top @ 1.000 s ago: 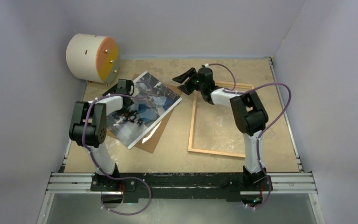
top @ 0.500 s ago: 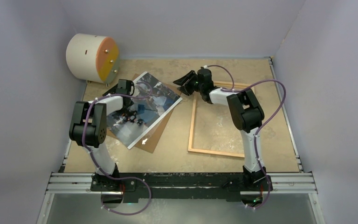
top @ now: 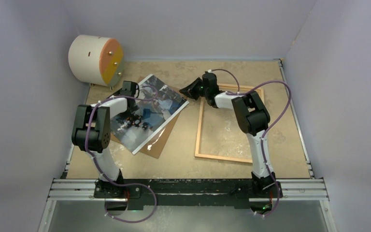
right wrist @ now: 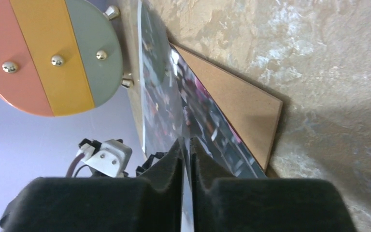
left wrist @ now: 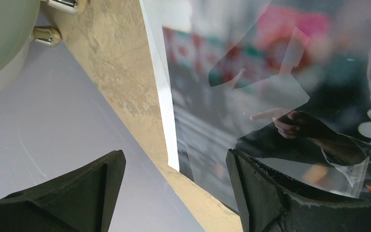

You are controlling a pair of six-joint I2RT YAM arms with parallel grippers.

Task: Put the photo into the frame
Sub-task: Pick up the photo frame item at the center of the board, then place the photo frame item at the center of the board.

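Observation:
The photo [top: 147,112] lies tilted at the left of the table, on a brown backing sheet [top: 158,143]. My right gripper [top: 187,90] is shut on the clear sheet over the photo's right corner. In the right wrist view the glossy sheet [right wrist: 166,92] runs edge-on into the closed pads [right wrist: 171,164]. My left gripper [top: 127,90] is open at the photo's far-left edge. In the left wrist view the white border [left wrist: 166,101] ends between its fingers [left wrist: 251,183], one over the print, one off it. The light-wood frame [top: 199,130] lies flat to the right, under my right arm.
A cream drum with a pink, yellow and green end [top: 95,59] stands in the back left corner against the purple wall, close to my left gripper. In the right wrist view the backing sheet [right wrist: 239,108] juts out from under the photo. Walls enclose three sides.
My right gripper has come down at the photo's right corner and closed on the clear sheet. The left arm has barely moved.

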